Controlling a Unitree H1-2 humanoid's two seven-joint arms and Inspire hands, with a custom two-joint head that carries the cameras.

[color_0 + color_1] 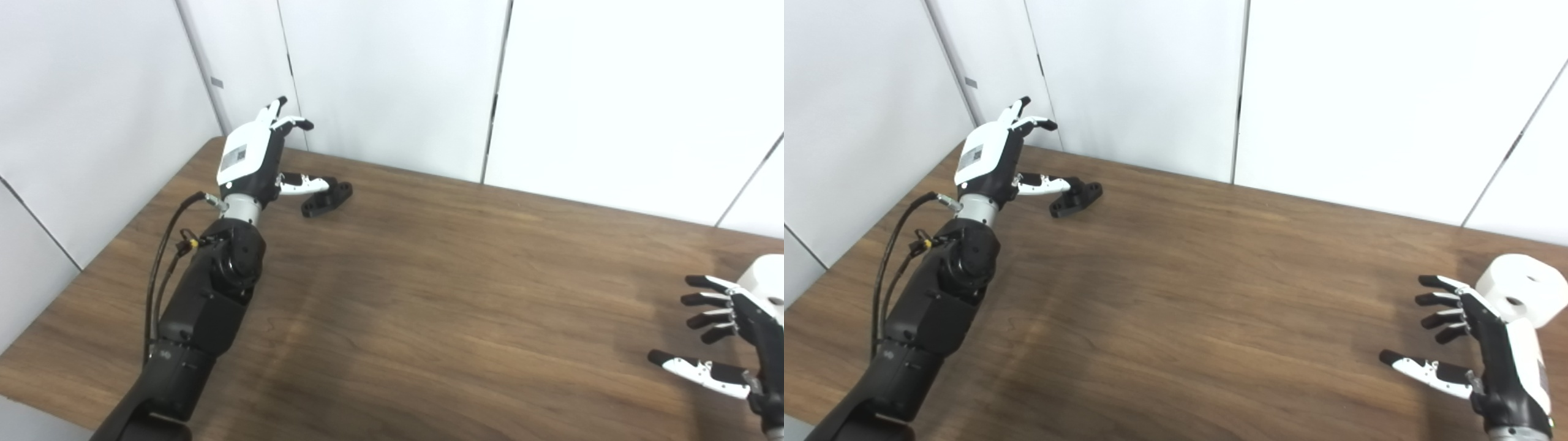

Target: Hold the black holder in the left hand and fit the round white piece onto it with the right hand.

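On the desk, far-left corner, the black holder lies flat on the wood, near the back edge and the white wall panels. Left hand sits right beside it, raised off the surface, fingers spread and pointing up toward the wall, holding nothing. Its thumb sticks out sideways toward the holder; the tip reaches the holder's near end, but whether it actually touches cannot be told from either view. Left forearm runs in from the bottom-left, black housing, with a cable loop hanging along its outer side. Far-right side of the desk: round white piece stands on the wood near the right edge, a thick disc with a hole through its top face; in the left eye view it is cut off by the frame edge. Right hand hangs just beside it on the near-left, palm facing left, fingers apart and slightly curled, thumb extended low toward the desk centre, nothing in its grasp. Fingertips point away from the white piece; the back of the hand overlaps the piece's lower edge in view, contact unclear. Holder and white piece are well apart, at opposite ends of the desk, with bare wood between them.
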